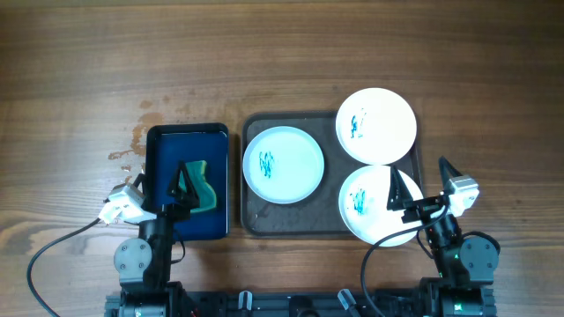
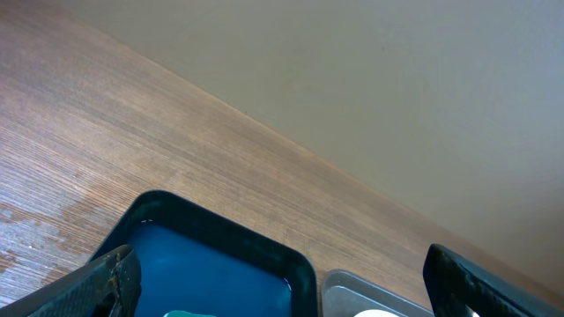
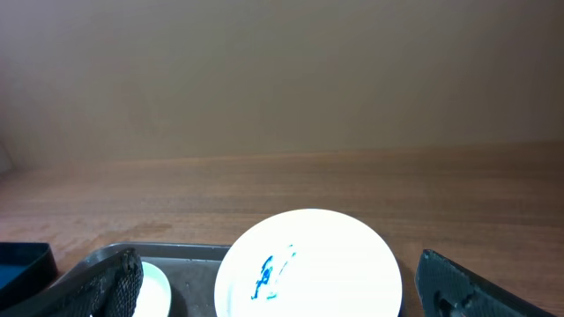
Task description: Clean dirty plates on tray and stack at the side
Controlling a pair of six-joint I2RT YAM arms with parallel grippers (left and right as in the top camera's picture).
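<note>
Three dirty plates lie on the dark grey tray (image 1: 251, 220), each with teal scribbles: a pale blue one (image 1: 283, 164) at the left, a white one (image 1: 376, 126) at the far right, and a white one (image 1: 366, 207) at the near right. My right gripper (image 1: 421, 180) hangs open over the near-right plate's right edge, holding nothing. In the right wrist view the far white plate (image 3: 308, 264) sits ahead between the open fingers (image 3: 106, 286). My left gripper (image 1: 163, 182) is open above the dark blue basin (image 1: 159, 141), beside a green sponge (image 1: 201, 187).
The basin (image 2: 220, 264) stands just left of the tray (image 2: 352, 289), their rims nearly touching. Wet stains (image 1: 132, 145) mark the wood left of the basin. Bare wooden table stretches behind and to both sides. Both arm bases stand at the near edge.
</note>
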